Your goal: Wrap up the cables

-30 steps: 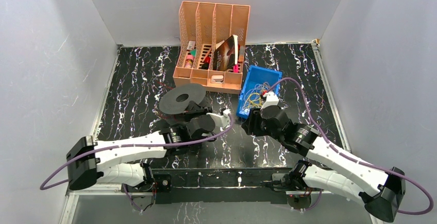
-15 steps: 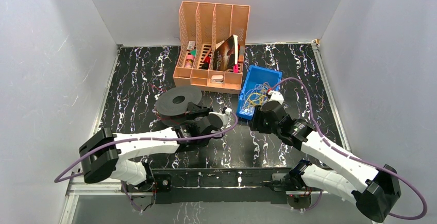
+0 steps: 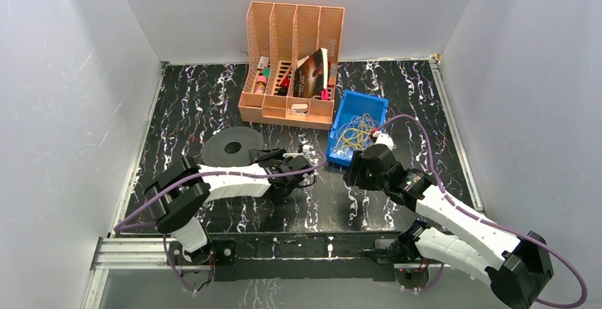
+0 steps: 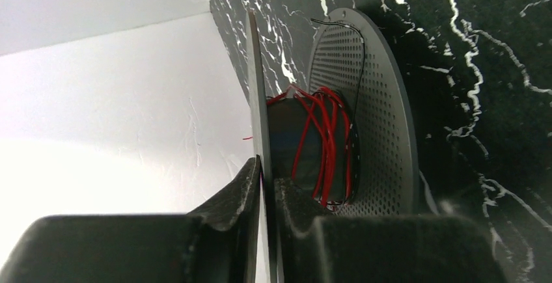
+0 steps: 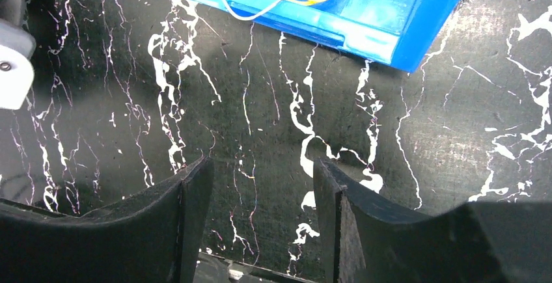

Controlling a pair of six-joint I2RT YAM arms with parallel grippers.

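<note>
Your left jaws are pinching one of two thin discs on the spool; red cables, perhaps five loops, just beyond; right jaws are gaping.

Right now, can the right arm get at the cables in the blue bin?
Probably yes. The right gripper is open and empty over bare table, just short of the blue bin and its near wall. The bin is open-topped, the cables lie loose inside, and nothing stands between.

Bright, even light; soft shadows; near foregrounds blurred.
</note>
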